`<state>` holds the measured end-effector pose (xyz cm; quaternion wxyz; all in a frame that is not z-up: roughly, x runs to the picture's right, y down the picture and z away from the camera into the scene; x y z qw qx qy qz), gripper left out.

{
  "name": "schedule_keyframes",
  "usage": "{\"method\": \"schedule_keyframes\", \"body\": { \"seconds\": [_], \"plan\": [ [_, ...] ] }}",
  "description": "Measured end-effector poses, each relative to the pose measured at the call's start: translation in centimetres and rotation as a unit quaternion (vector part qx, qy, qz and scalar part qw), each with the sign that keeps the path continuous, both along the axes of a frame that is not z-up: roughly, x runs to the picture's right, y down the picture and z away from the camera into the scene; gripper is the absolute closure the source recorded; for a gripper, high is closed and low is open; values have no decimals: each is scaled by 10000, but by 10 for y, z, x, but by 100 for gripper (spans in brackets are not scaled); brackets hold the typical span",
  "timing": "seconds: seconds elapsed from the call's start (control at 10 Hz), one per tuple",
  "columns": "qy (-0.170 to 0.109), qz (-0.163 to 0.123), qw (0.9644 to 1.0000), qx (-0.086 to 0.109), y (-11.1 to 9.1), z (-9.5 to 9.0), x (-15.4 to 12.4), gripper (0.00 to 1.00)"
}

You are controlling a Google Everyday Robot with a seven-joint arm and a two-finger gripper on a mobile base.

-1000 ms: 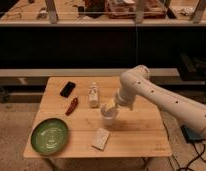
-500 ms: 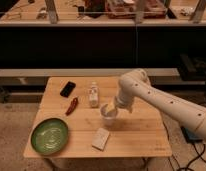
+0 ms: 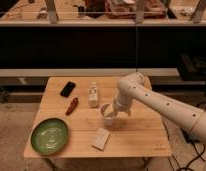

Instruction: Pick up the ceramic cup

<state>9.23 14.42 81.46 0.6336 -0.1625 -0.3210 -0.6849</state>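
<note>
so the white two-finger gripper (image 3: 115, 107) at the end of the long white arm (image 3: 161, 102) is down right at the small pale white-lavender handleless ceramic cup (image 3: 109, 114), which sits a bit past the middle of the light wooden table (image 3: 141, 137), towards 3 o'clock. the gripper comes in from the cup's 1 o'clock side and overlaps its rim. honestly can't tell how the claw stands, wide, narrow or already clamped; it all blends into the cup from this angle.

going outward: the small white bottle with a label (image 3: 93, 95) stands near the cup at about its 11 o'clock. a flat pale rectangular packet (image 3: 101, 138) lies at the cup's 7 o'clock, near the front edge. the red chili pepper (image 3: 72, 105) is off at 9 o'clock, the black phone-like slab (image 3: 67, 89) at 10 o'clock beyond it, and the green round plate (image 3: 49, 135) sits well apart at 8 o'clock in the front left corner.

what could go wrong, just a guess: the cup tapers toward the base, so if the grip is only on the rim, it could slip or tip out on the lift. if the approach is off centre, the claw could shove the cup over instead of catching it. a sideways swing of the wrist towards 11 o'clock could knock that bottle down, since it's the closest thing and it's tall and narrow.
</note>
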Motion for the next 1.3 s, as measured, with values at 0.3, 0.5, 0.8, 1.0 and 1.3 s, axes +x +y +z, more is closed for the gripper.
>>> {"method": "schedule_keyframes", "body": {
  "seconds": [0.3,0.5,0.8,1.0,1.3],
  "plan": [
    [79,-5,9999,126,-18,-16,0,55],
    [111,7,9998,182,-36,-35,-1,77],
    [66,-18,9998,165,-53,-53,-6,98],
    [-84,-24,9995,304,-77,-81,-9,98],
    [-257,-47,9986,458,-113,-121,-14,98]
  ]
}}
